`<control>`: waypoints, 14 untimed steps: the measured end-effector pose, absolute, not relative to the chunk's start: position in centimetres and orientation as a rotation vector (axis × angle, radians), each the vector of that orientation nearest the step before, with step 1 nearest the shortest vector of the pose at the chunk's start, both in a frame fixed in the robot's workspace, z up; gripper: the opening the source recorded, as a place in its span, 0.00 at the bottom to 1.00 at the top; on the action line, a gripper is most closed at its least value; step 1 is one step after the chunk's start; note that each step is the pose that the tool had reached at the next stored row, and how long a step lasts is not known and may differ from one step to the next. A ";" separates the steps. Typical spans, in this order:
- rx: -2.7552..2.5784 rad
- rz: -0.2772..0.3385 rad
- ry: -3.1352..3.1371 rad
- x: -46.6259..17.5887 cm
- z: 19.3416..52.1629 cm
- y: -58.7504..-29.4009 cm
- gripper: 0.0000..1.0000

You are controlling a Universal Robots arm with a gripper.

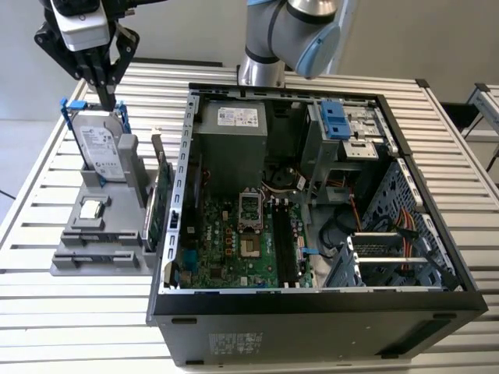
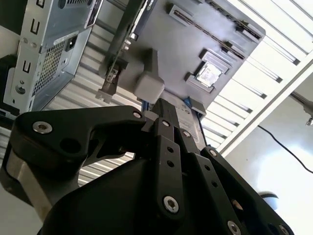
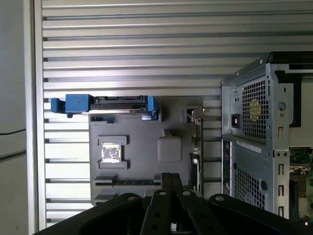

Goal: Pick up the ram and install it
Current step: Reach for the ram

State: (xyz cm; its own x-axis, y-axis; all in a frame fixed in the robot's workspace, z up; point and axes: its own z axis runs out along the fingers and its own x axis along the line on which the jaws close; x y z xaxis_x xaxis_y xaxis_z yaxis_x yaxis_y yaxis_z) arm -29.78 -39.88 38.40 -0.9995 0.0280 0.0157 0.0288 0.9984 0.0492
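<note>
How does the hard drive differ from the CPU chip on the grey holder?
The hard drive stands on edge; the CPU chip lies flat. The hard drive is far larger than the CPU chip and carries a blue bracket, which the chip lacks. Both are silvery, on the grey holder.

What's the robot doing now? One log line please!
gripper: shut, empty, above hard drive | ram: in grey holder, untouched | install: not done

Parts holder [image 1: 78, 265] exterior view's left of computer case [image 1: 312, 308]; hard drive [image 1: 105, 152] upright on holder; pincer [image 1: 106, 100] above it.
</note>
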 end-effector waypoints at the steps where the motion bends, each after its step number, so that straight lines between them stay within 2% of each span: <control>1: -0.044 -0.077 -3.125 -29.9 38.4 -39.9 0.00; 14: -0.035 -0.077 -3.125 -31.0 38.4 -39.9 0.00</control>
